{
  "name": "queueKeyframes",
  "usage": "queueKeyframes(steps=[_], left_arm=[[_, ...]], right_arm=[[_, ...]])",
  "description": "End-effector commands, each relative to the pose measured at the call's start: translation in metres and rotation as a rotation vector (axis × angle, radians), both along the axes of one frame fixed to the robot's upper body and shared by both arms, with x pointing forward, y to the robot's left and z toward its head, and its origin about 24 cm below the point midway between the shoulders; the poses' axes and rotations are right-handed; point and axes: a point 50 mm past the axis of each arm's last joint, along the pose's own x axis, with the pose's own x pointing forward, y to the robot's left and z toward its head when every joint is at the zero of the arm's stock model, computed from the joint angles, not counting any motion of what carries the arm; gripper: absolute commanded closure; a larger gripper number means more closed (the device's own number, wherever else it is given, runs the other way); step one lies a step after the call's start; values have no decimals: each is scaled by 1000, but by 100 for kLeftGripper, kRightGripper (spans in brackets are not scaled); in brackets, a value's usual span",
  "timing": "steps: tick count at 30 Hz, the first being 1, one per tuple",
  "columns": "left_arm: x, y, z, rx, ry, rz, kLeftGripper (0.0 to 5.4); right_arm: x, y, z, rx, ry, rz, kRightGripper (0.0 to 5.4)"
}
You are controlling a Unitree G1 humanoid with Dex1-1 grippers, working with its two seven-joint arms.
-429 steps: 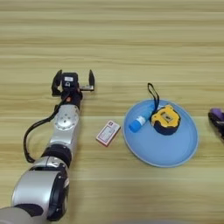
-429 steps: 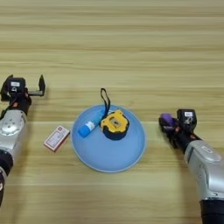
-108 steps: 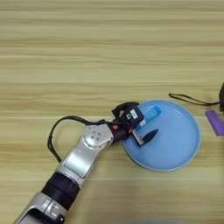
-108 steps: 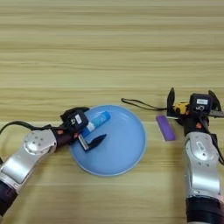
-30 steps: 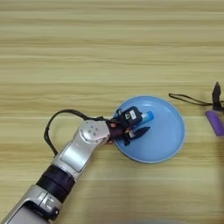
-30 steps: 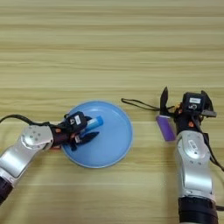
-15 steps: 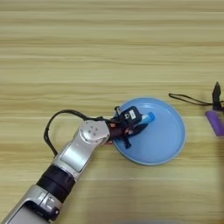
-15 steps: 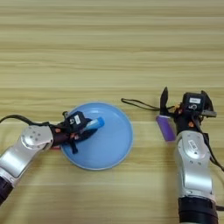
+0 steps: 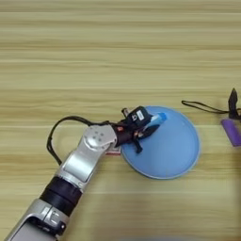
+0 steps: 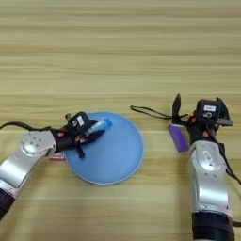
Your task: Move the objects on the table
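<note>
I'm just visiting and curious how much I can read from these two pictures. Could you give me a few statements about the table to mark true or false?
1. The left gripper holds the blue tube over the blue plate. True.
2. The tape measure lies on the plate. False: the plate's inside is bare; only its black strap shows, on the table by the right gripper.
3. A purple thing lies right of the plate. True.
4. The red-and-white box sits right of the plate. False: it peeks out at the plate's left edge.

a lab-style test bench, judging by the bare light wooden table (image 9: 94,56) filling the view and the cabled metal robot arm (image 9: 80,164) lying across it.
</note>
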Motion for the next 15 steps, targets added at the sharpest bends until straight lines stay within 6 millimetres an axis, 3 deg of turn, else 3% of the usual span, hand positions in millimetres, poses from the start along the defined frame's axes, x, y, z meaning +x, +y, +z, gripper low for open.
queueKeyframes(steps=[1, 7, 15], left_arm=[[10, 2, 23, -56, -52, 35, 406], [18, 20, 37, -94, -85, 137, 406], [33, 57, 26, -96, -52, 342, 406]], right_arm=[[-1, -1, -2, 3, 8, -6, 0], [-1, 0, -2, 4, 8, -5, 0], [1, 1, -2, 6, 9, -2, 0]])
